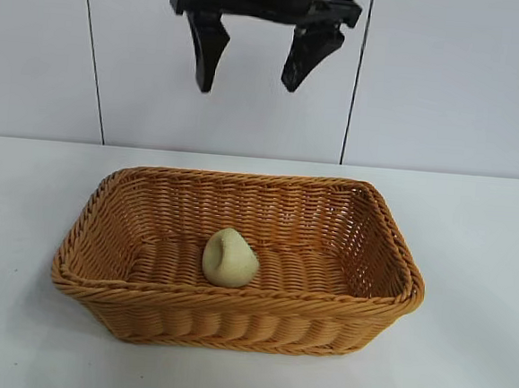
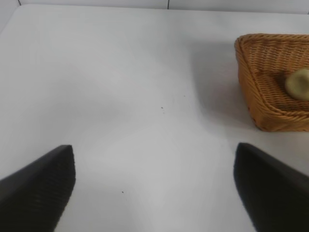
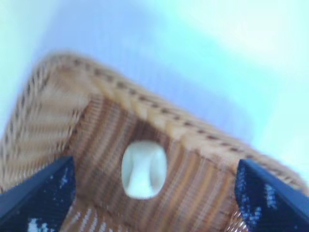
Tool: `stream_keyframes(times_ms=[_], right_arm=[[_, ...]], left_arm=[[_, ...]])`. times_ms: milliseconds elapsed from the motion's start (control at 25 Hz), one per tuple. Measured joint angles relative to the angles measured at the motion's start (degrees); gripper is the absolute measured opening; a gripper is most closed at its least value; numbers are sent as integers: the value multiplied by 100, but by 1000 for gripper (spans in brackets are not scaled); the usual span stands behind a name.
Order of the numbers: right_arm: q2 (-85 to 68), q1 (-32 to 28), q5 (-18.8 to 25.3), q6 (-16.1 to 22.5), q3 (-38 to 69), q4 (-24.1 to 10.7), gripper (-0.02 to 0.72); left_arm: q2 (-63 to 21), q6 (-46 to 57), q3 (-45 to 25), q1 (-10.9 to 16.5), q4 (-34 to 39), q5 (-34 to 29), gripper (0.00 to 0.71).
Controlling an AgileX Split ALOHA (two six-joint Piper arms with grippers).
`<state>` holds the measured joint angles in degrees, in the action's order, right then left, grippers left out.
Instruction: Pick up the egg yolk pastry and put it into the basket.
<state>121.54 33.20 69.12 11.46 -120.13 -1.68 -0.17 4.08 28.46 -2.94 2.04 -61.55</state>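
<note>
The egg yolk pastry (image 1: 230, 258) is a pale cream lump lying on the floor of the orange-brown wicker basket (image 1: 390, 249), near its front wall. High above the basket hangs my right gripper (image 1: 247, 89), open and holding nothing. In the right wrist view the pastry (image 3: 144, 169) lies loose inside the basket (image 3: 145, 104), well below my spread right gripper (image 3: 154, 165). My left gripper (image 2: 154, 147) is open over bare table, off to one side of the basket (image 2: 270, 111), where the pastry (image 2: 299, 83) shows over the rim.
The basket stands in the middle of a white table (image 1: 463, 354). A white panelled wall (image 1: 448, 83) closes off the back. My left arm is outside the exterior view.
</note>
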Motion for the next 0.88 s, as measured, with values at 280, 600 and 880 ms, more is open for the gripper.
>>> stream_keyframes(times_ms=[280, 600, 880], right_arm=[[-5, -879, 35, -62, -18, -400, 648], [-5, -2381, 35, -124, -18, -508, 648], [-5, -3028, 35, -158, -18, -457, 648]], left_arm=[[0, 0, 0, 0, 0, 6, 643], [0, 0, 0, 0, 0, 6, 643], [0, 0, 0, 0, 0, 6, 643]])
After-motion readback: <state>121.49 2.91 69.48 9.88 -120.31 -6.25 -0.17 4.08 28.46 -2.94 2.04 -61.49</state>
